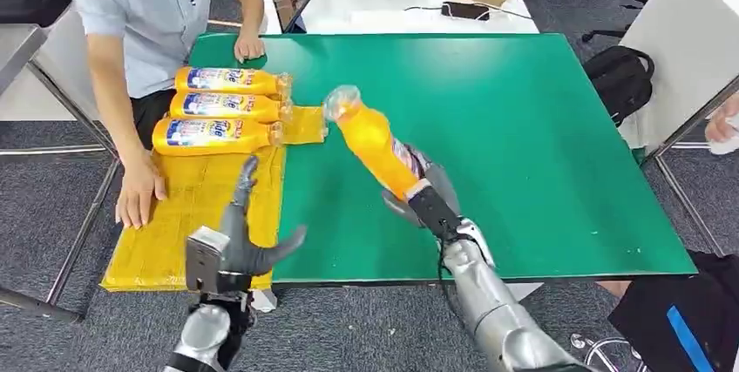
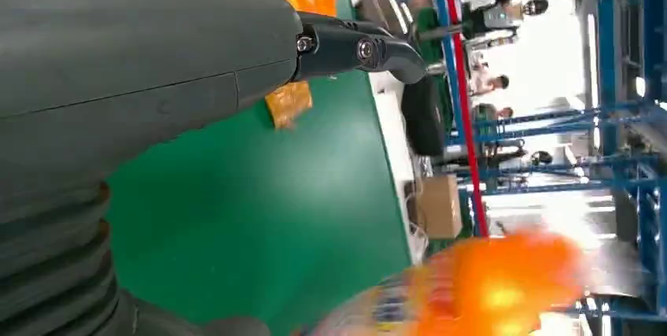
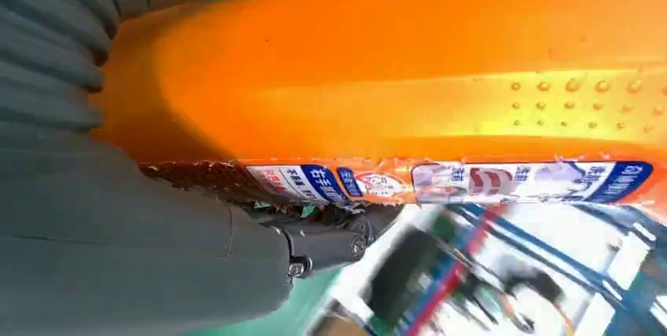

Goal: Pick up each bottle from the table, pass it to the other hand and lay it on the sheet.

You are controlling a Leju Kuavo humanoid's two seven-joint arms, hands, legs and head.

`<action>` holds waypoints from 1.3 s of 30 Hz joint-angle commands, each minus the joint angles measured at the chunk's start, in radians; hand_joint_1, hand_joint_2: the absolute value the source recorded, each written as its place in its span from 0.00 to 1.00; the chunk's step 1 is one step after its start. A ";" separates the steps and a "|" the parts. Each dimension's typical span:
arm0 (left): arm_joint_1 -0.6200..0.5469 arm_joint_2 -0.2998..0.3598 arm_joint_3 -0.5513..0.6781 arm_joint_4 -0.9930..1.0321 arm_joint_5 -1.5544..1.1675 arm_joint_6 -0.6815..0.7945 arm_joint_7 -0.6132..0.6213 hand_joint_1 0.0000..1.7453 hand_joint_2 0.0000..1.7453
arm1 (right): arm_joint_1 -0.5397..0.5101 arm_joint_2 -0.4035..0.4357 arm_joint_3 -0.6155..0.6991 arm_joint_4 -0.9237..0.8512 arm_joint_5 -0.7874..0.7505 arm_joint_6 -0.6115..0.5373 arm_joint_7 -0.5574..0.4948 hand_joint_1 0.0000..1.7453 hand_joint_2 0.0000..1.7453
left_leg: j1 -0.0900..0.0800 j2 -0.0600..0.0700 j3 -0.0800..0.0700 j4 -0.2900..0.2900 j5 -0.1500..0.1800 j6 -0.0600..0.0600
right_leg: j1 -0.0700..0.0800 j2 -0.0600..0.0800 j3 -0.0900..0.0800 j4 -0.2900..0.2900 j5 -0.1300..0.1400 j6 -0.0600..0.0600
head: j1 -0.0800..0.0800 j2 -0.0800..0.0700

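In the centre of the head view the right hand (image 1: 424, 193) grips an orange bottle (image 1: 370, 138) by its lower body and holds it in the air above the green table (image 1: 523, 128), tilted, with the clear cap toward the upper left of the frame. The right wrist view shows the fingers (image 3: 322, 241) lying on the label (image 3: 440, 182) side, and also a field of small raised dots on the plastic. In the lower left of the head view the left hand (image 1: 240, 246) is spread wide and holds nothing, high over the yellow sheet (image 1: 200, 206). Three bottles (image 1: 222, 108) already lie side by side on the sheet at the upper left, and a person's hand (image 1: 139, 193) rests on the sheet's left edge. The bottle seems to be filled, so probably rather heavy, and its smooth plastic may slide in the grip. I think the left hand should take the free upper body below the neck, since the thinner neck may turn in the fingers.
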 commanded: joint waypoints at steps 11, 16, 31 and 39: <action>0.073 0.032 -0.087 0.017 0.044 -0.212 -0.108 0.00 1.00 | 0.063 0.018 0.308 -0.132 0.011 0.018 -0.002 1.00 1.00 | 0.000 0.002 -0.003 -0.001 -0.003 0.000 | 0.000 0.001 -0.003 -0.001 -0.001 -0.002 | 0.000 0.000; 0.032 0.021 -0.097 0.035 0.078 -0.282 -0.114 0.00 1.00 | 0.046 0.049 0.455 -0.044 0.114 0.086 -0.044 1.00 1.00 | 0.000 0.000 -0.001 -0.001 -0.002 0.001 | 0.001 -0.002 0.000 -0.002 -0.002 -0.003 | 0.000 0.000; -0.004 0.004 -0.097 0.028 0.299 -0.434 0.028 0.00 1.00 | 0.097 0.089 0.633 0.011 0.120 0.008 -0.083 1.00 1.00 | -0.001 -0.001 -0.004 -0.001 -0.001 0.000 | 0.000 -0.004 -0.004 -0.001 -0.002 -0.002 | 0.000 0.000; -0.016 0.014 -0.103 -0.012 0.308 -0.441 0.013 0.00 1.00 | 0.089 0.106 0.630 0.056 0.104 0.020 -0.083 1.00 1.00 | 0.000 -0.002 -0.003 -0.001 -0.002 0.000 | 0.001 -0.005 -0.002 -0.001 -0.003 -0.003 | 0.000 0.000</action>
